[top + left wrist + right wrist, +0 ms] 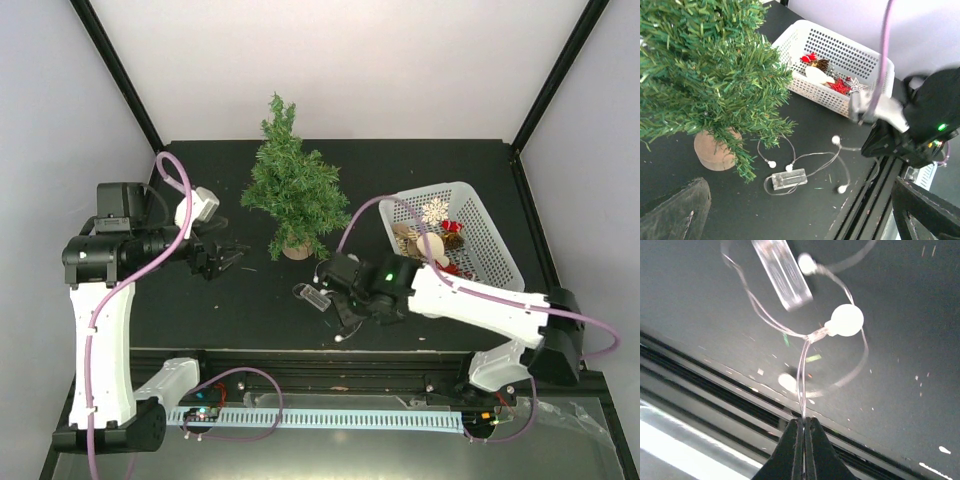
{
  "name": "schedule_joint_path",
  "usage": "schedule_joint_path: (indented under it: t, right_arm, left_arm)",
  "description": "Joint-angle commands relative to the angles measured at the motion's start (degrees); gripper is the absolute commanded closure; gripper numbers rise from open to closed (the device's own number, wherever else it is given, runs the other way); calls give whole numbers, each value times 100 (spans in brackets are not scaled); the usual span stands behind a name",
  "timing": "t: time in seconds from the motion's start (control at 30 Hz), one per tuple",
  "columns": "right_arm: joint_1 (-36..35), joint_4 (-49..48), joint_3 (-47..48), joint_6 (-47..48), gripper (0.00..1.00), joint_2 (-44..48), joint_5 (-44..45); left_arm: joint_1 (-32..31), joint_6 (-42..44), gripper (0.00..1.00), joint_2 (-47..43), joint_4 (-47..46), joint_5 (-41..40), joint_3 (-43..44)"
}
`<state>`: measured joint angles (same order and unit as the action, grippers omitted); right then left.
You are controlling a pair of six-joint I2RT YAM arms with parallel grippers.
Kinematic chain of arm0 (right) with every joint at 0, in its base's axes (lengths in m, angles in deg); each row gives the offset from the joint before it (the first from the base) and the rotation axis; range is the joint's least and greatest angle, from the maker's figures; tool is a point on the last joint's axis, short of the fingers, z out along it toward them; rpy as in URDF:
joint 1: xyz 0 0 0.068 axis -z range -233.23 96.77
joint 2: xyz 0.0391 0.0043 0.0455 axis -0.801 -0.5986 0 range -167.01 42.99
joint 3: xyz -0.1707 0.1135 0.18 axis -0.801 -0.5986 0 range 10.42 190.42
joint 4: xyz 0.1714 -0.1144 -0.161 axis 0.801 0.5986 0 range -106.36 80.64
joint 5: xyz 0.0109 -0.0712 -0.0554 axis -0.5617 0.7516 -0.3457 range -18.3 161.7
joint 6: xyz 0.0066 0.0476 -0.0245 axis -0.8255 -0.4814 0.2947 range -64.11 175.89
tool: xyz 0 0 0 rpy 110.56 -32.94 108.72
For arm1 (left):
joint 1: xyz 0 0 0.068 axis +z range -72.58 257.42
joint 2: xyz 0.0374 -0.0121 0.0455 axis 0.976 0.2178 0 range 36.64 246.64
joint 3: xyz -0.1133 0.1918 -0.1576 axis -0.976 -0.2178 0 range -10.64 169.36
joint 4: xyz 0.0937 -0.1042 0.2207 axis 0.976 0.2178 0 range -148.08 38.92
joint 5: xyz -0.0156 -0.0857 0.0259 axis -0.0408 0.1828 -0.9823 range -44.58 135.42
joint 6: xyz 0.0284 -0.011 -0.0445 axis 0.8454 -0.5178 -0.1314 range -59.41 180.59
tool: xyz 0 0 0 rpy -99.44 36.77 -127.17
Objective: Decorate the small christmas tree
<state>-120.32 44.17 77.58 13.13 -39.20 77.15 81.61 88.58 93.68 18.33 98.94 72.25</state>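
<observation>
The small christmas tree [291, 192] stands upright on its wooden stump [714, 150] at the middle back of the black table. In front of it lies a string of lights with a clear battery box [786, 180] and white bulbs [846, 320]. My right gripper [803, 421] is shut on the thin wire of that string, near the table's front edge [347, 318]. The wire runs down from the jaws to a bulb and the battery box [782, 272]. My left gripper [225, 258] hovers open left of the tree, nothing between its fingers [675, 210].
A white perforated basket [470, 190] sits right of the tree, holding several ornaments: a snowflake, a pine cone, red pieces [840, 86]. The metal rail [715, 385] runs along the table's front edge just below the right gripper.
</observation>
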Motion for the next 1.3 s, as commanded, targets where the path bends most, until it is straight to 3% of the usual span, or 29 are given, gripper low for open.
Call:
schedule_joint_path:
  t: [0.0,0.33,0.53,0.67,0.93,1.27]
  right_arm:
    - [22,954,1233,196,99,301,537]
    - [97,2106,3999,360,99,1,883]
    - [99,2637,5571,523,99,-366,913]
    - [108,2622,6318,638,99,-439,730]
    - [104,2138,6340,807,99,-153,10]
    - [94,1347,6174,824,99,127,-1475]
  left_arm:
    - [-49,603,1,-9,310,-76,388]
    - [-459,1317,1,-60,634,403,433]
    - [-1065,1005,1,-184,50,295,23]
    - [-1768,473,1,-320,-639,-209,-431]
    - [-2354,52,1,-72,-1187,-376,-678]
    - [-2396,-692,1,398,-1700,182,-440]
